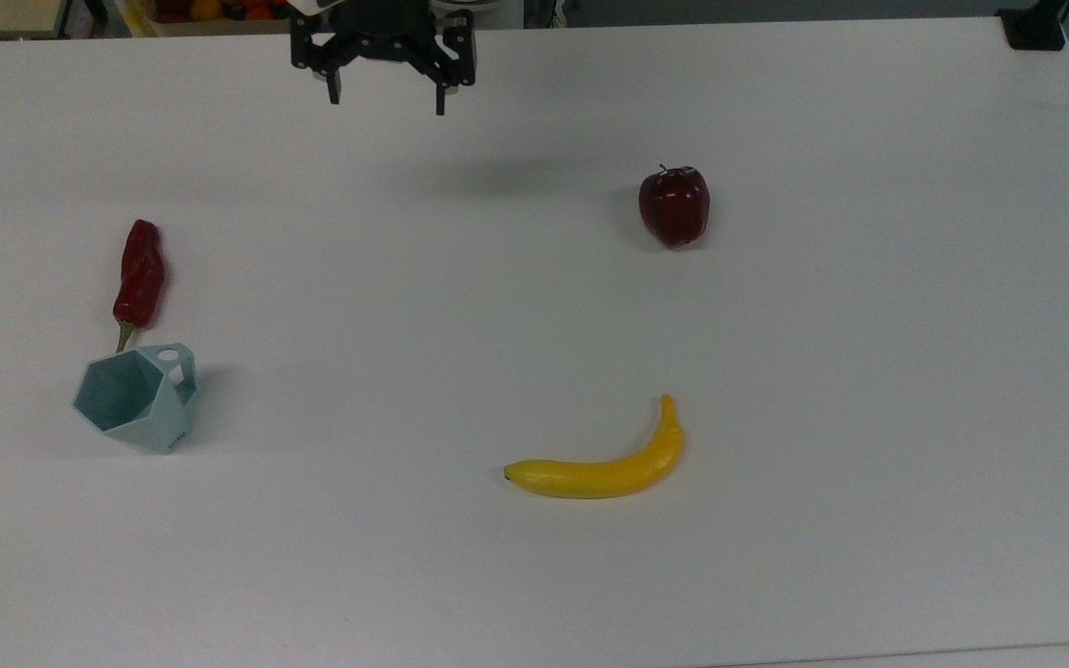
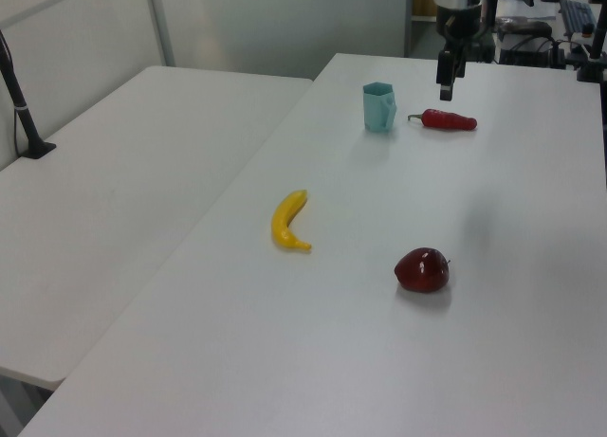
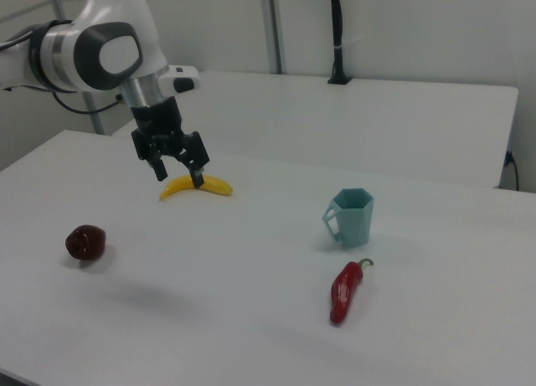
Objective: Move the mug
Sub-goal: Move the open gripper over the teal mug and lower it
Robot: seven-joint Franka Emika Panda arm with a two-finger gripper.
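Observation:
The pale teal faceted mug [image 1: 135,397] stands upright on the white table at the top view's left, handle toward the red pepper. It also stands at the far end of the table in the left view [image 2: 379,106] and at the right view's right [image 3: 352,217]. My gripper [image 1: 387,101] hangs open and empty above the table's far edge in the top view, well away from the mug. In the right view my gripper [image 3: 179,173] hovers high over the table, left of the mug. The left view has the gripper [image 2: 446,88] up to the right of the mug.
A red chili pepper [image 1: 139,276] lies just beyond the mug. A yellow banana [image 1: 601,464] lies mid-table and a dark red apple [image 1: 674,205] sits at the top view's right. A second white table [image 2: 123,162] adjoins in the left view.

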